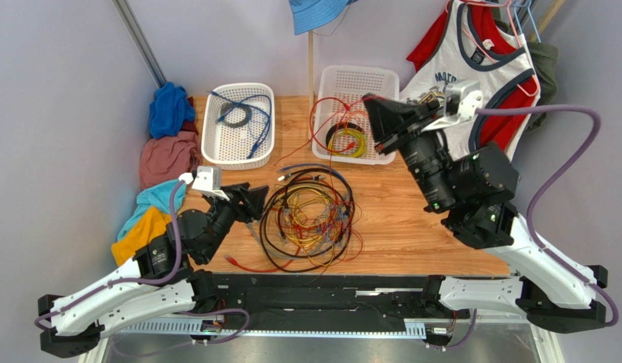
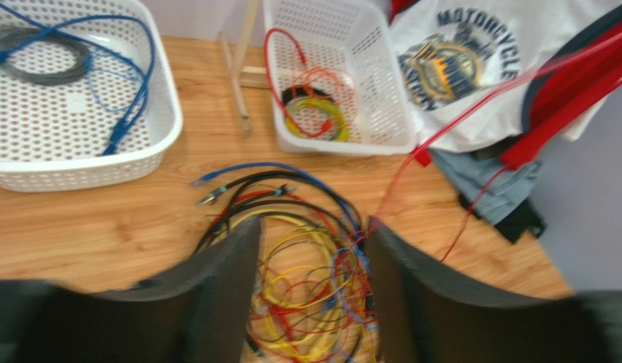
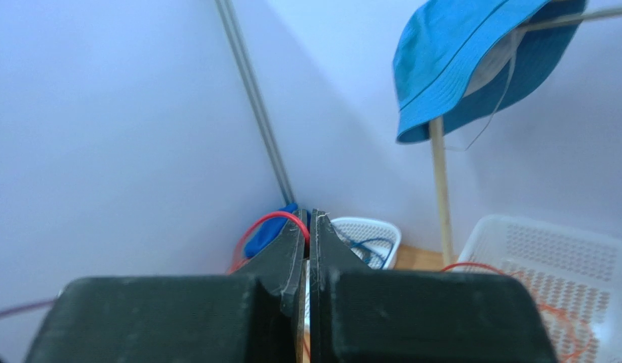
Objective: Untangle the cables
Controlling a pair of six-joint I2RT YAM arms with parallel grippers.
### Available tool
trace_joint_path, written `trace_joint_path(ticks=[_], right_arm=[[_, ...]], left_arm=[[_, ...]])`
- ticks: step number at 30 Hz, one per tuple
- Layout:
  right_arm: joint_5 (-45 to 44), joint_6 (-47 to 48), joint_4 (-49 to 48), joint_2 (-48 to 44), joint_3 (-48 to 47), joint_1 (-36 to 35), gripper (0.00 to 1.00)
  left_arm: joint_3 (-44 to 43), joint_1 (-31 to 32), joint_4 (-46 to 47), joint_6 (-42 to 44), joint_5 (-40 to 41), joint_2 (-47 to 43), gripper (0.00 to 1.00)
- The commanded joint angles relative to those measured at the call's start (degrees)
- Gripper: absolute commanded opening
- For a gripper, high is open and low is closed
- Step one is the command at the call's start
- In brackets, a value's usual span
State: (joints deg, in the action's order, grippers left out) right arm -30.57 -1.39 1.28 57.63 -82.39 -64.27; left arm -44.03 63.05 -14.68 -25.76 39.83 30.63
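The cables [image 1: 310,215] lie in a round tangle of black, yellow, red, orange and blue loops in the middle of the wooden table. My left gripper [image 1: 259,215] is held high at the tangle's left edge. It is open in the left wrist view [image 2: 312,234], with yellow and red loops [image 2: 314,295] showing between its fingers and nothing pinched. My right gripper [image 1: 367,100] is raised over the right basket. Its jaws are shut on a thin red cable [image 3: 268,221] that arches out at the fingertips [image 3: 309,227]. A red cable [image 2: 473,113] runs taut from the tangle up to the right.
Left white basket [image 1: 208,121] holds a blue cable and a grey ring coil. Right white basket [image 1: 359,72] holds a yellow-green coil and red-orange wire. Clothes [image 1: 166,144] pile at the table's left; a jersey [image 1: 481,68] hangs right. A wooden pole [image 1: 311,68] carries a blue hat [image 3: 473,60].
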Motion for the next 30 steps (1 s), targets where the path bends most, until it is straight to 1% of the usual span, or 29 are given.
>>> trace_joint_path(ticks=[1,2,3,5,9,10,13,14,17,18,19,21,22,24,26,28,29,30], right_arm=[[-3.35,9.02,5.22,5.03,-11.81,0.55,0.0],[-3.53,9.82,5.83,5.74,-12.96,0.55,0.0],[-3.88,10.61,6.19,7.4,-14.1,0.72,0.0],[-4.06,12.02,6.98,8.9,-18.84,1.43,0.0],[-3.45,14.57,7.6,14.07,-28.16,2.39,0.0],[-3.45,15.27,7.69,15.14,-31.83,2.66,0.0],[-3.1,17.82,7.6,19.62,-37.73,3.62,0.0],[-2.66,18.35,7.25,20.59,-41.59,3.97,0.0],[-0.55,18.44,6.9,23.84,-48.19,4.42,0.0],[0.5,17.39,6.46,23.85,-48.48,4.42,0.0],[0.6,16.95,6.28,23.85,-48.48,4.5,0.0],[0.6,17.12,6.02,24.02,-48.39,4.5,0.0],[0.16,18.08,5.93,24.2,-48.04,4.68,0.0],[-0.63,18.35,5.84,24.2,-45.51,6.16,0.0],[-0.81,16.69,5.93,24.11,-43.3,8.18,0.0],[0.15,13.97,6.8,23.94,-40.06,12.57,0.0],[0.68,10.65,8.2,24.02,-39.26,14.24,0.0],[1.82,9.05,8.91,24.63,-38.73,17.83,0.0]], left_arm=[[2.28,-0.47,-1.84,-7.63,3.49,-1.45,0.82],[2.63,-0.47,-2.54,-8.42,3.84,-1.37,0.93],[2.81,-0.47,-4.12,-10.35,4.46,-0.84,0.98],[3.68,-0.47,-5.18,-11.85,5.78,-0.14,0.98],[5.88,-0.47,-4.93,-14.31,5.34,2.06,0.98],[6.32,-0.47,-4.31,-14.49,4.91,2.24,0.98],[8.34,-0.47,-2.2,-15.02,4.29,2.59,0.98],[9.3,-0.47,-1.76,-15.2,4.2,2.59,0.97],[11.76,-0.47,2.01,-14.24,2.8,2.15,0.98],[12.64,-0.47,6.37,-12.06,1.84,1.54,0.98],[13.61,-0.47,8.76,-11.16,0.0,1.1,0.98],[16.25,-0.47,13.68,-10.46,-0.98,0.49,0.98],[16.69,-0.47,14.32,-10.54,-1.68,0.57,0.97],[17.14,-0.47,14.07,-11.5,-2.3,1.35,0.97],[17.14,-0.47,12.23,-12.99,-2.48,2.06,0.96],[17.14,-0.47,7.66,-16.59,-2.13,3.11,0.95],[17.31,-0.47,4.6,-17.82,-2.13,3.29,0.95],[17.57,-0.47,3.26,-20.62,-2.74,3.47,0.95]])
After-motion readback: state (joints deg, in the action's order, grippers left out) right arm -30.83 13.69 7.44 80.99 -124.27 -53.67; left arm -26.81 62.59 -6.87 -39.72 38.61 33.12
